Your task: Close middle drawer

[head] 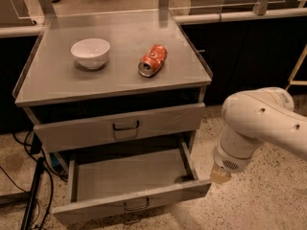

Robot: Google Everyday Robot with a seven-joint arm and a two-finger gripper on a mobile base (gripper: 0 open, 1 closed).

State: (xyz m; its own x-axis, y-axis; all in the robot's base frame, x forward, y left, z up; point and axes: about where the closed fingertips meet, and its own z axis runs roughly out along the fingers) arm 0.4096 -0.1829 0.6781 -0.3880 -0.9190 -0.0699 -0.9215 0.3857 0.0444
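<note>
Camera view: middle drawer [132,183] wide open, nothing closed yet; gripper [220,175] near its 3 o'clock, grip we cannot tell

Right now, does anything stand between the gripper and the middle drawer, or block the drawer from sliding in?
Nothing visible does. The gripper hangs close beside the front corner of the pulled-out middle drawer, on the picture's right. The drawer's inside looks empty.

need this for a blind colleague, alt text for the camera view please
The grey cabinet's middle drawer is pulled far out and looks empty; the robot's gripper hangs beside its front corner. A white bowl and a dented orange can on its side sit on the cabinet top.
</note>
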